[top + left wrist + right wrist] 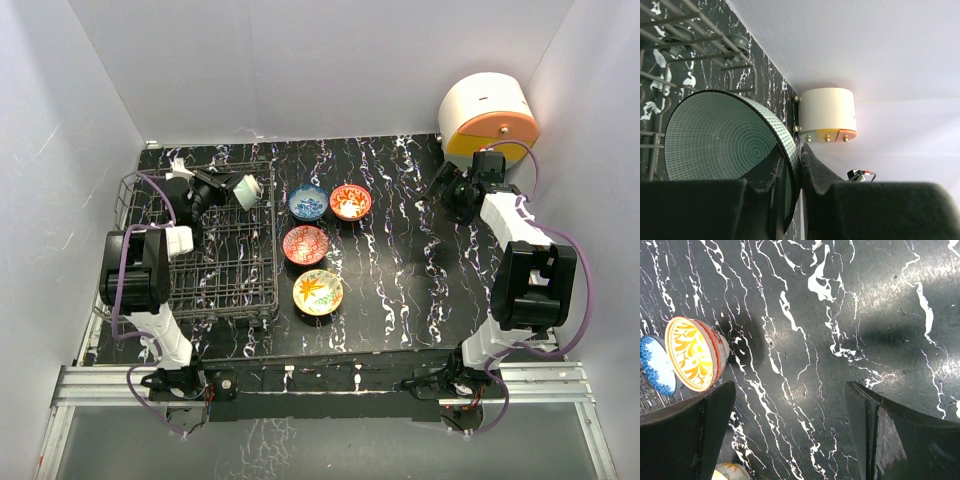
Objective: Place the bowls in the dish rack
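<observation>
My left gripper (pixel 234 188) is shut on the rim of the plain pale teal bowl (pixel 247 190) and holds it tilted on edge over the far right corner of the dark wire dish rack (pixel 200 262). In the left wrist view the gripper (pixel 793 165) pinches the bowl's (pixel 722 137) wall, with rack wires (pixel 690 55) behind it. Right of the rack, on the table, sit the blue-white bowl (pixel 308 203), the red-orange bowl (pixel 350 201), the red bowl (pixel 306 245) and the yellow leaf bowl (pixel 318 291). My right gripper (pixel 445 192) is open and empty over bare table (pixel 790 387).
A white and orange drum-shaped device (pixel 487 118) stands at the back right corner; it also shows in the left wrist view (pixel 827 115). The right wrist view shows the red-orange bowl (pixel 692 352), the blue-white bowl (pixel 655 365) and the yellow bowl's edge (pixel 732 472). White walls enclose the black marbled table (pixel 400 270).
</observation>
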